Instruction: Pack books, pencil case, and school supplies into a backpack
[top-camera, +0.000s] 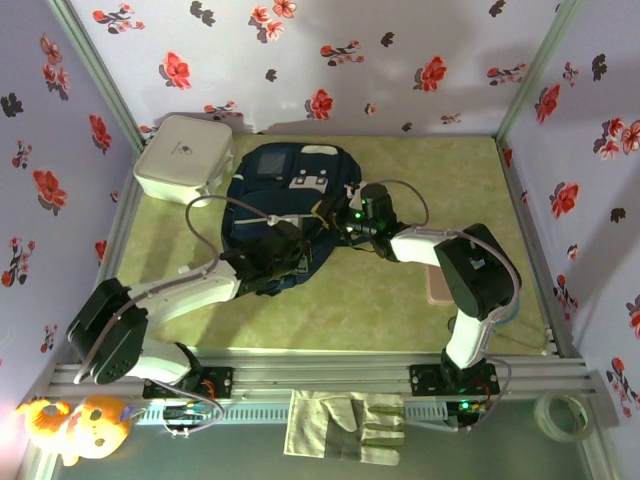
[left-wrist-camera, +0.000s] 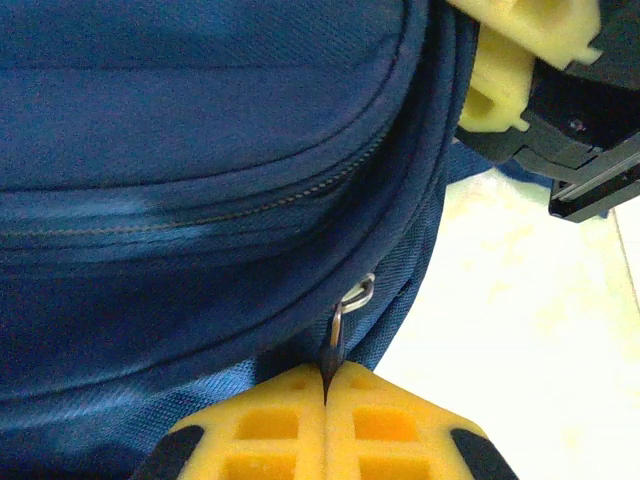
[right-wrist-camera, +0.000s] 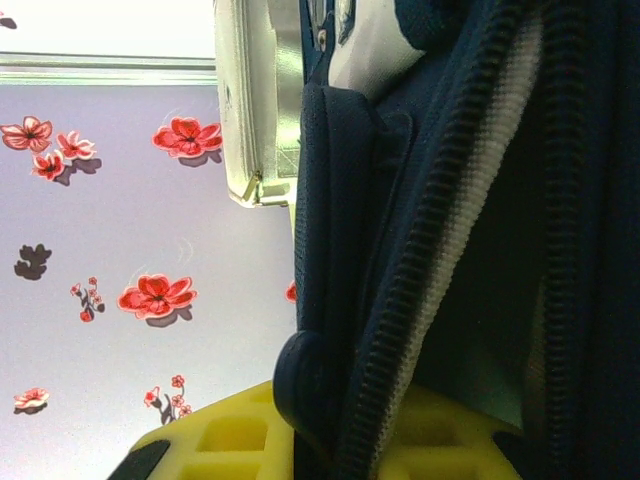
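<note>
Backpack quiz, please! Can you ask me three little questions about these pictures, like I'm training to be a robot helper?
1. True or false: the left claw is shut on the zip pull of the backpack.
2. Pick one: what sits next to the backpack, at the back left of the top view?
A. a white box
B. a red ball
C. a green cup
3. Short answer: what colour is the pencil case?

Key: 1 true; 2 A; 3 pink.
</note>
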